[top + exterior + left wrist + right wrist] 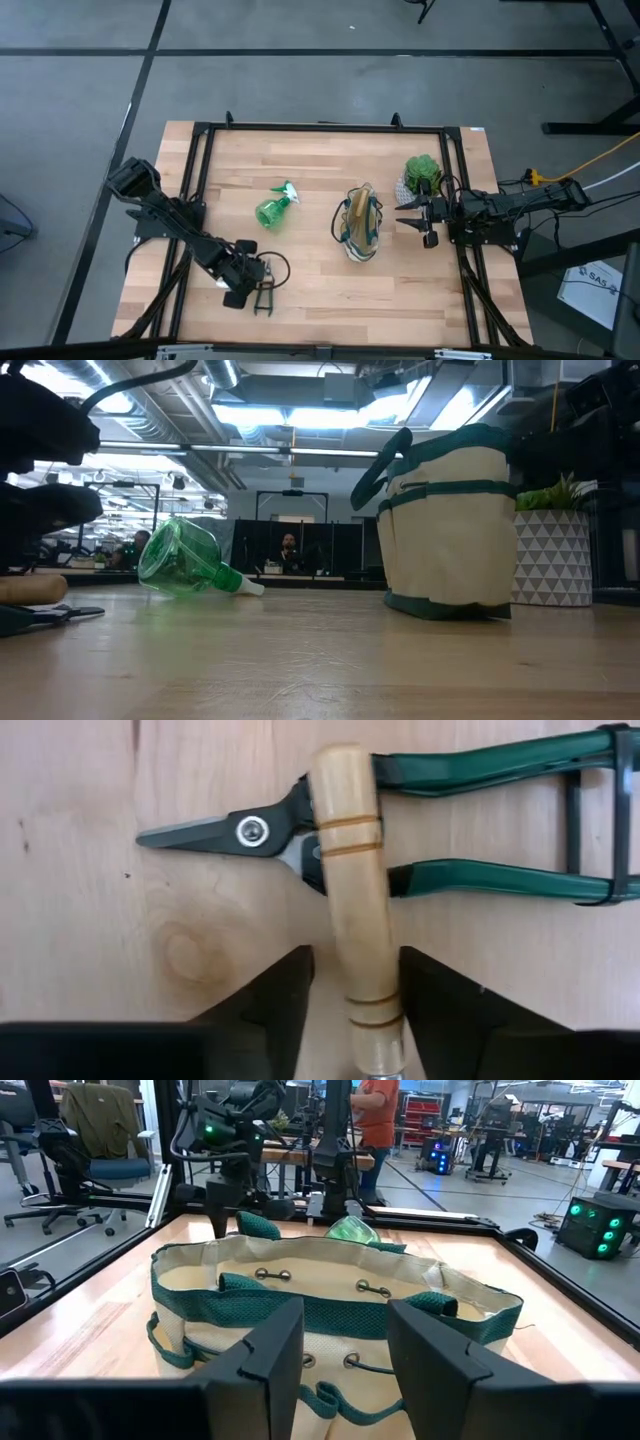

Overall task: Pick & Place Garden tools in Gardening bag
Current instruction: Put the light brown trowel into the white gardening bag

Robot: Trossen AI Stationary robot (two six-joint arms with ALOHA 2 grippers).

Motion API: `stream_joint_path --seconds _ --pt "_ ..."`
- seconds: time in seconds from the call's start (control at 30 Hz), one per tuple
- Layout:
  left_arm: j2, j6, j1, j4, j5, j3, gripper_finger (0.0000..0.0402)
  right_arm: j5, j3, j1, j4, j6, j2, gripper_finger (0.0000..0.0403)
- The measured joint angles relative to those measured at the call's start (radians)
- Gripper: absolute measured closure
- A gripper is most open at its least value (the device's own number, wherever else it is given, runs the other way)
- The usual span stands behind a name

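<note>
We see the left gripper (352, 995), jaws parted astride a wooden-handled tool (352, 890) lying across the pruning shears (420, 825) at the tabletop's (320, 290) near left; we should clench squarely, lifting it alone; right gripper (345, 1360) unclenched beside the gardening bag (360, 225).

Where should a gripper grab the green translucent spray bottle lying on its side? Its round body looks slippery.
Probably the narrow neck behind the white nozzle of the green translucent spray bottle, coming straight down from above: it lies flat, and the neck is slimmer than the body.

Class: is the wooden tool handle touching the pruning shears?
Touching. The left wrist view shows the wooden handle lying straight across the pruning shears, resting on both green grips just behind the pivot.
</note>
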Motion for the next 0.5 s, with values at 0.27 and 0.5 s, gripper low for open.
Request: stream_joint_path --seconds 0.27,0.5 --pt "-0.008 0.042 0.031 -0.004 0.030 -0.002 0.0338 0.000 0.000 0.000 0.000 0.000 0.000 0.0256" --pt "-0.113 0.139 0.090 -0.030 0.016 -0.006 0.0338 0.000 0.000 0.000 0.000 0.000 0.000 0.0256"
